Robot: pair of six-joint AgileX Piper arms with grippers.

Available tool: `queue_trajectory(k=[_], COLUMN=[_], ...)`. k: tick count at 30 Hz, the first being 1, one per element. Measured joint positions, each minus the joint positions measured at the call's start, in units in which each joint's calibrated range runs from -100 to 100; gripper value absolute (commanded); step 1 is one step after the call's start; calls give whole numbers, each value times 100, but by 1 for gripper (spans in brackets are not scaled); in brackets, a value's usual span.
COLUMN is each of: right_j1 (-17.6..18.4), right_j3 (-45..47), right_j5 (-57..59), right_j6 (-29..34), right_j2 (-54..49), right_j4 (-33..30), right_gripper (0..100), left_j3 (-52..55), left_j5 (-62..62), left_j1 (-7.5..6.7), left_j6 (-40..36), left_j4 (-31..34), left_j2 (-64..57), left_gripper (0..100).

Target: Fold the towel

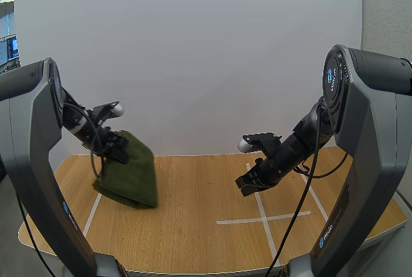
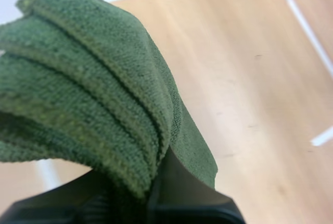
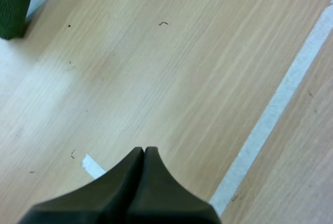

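Note:
A dark green towel (image 1: pixel 134 172) hangs folded at the left of the wooden table (image 1: pixel 193 225), its lower end resting on the wood. My left gripper (image 1: pixel 120 149) is shut on its upper edge and holds it up. Close up, several folded layers of the towel (image 2: pixel 88 94) are pinched between the black fingers (image 2: pixel 182 193). My right gripper (image 1: pixel 247 184) hovers low over the middle of the table, shut on nothing, its fingers together as one dark wedge (image 3: pixel 144 153). A corner of the towel (image 3: pixel 13 5) shows far off from it.
White tape lines (image 1: pixel 264 218) form a cross on the right half of the table, and another strip (image 1: pixel 91 214) runs at the left. A tape line (image 3: pixel 276 109) passes beside my right gripper. Bare wood lies between the two arms.

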Motion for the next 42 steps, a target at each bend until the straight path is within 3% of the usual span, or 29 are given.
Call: queue_trajectory(k=[1,7,11,42], right_j1=[0,0,0,0], right_j3=[0,0,0,0], right_j5=[58,227,285,323], right_j6=[18,59,59,530], right_j2=[-14,-38,-38,-38], right_j4=[-10,-46,-46,-385], right_gripper=[0,0,0,0], left_j3=[-41,-624,-1010,-3398], left_j5=[0,52,52,104], left_j1=[24,504,634,635], left_j6=[40,261,339,827], left_j4=[15,115,294,1288], left_j2=[0,13,158,2664], left_gripper=[0,0,0,0])
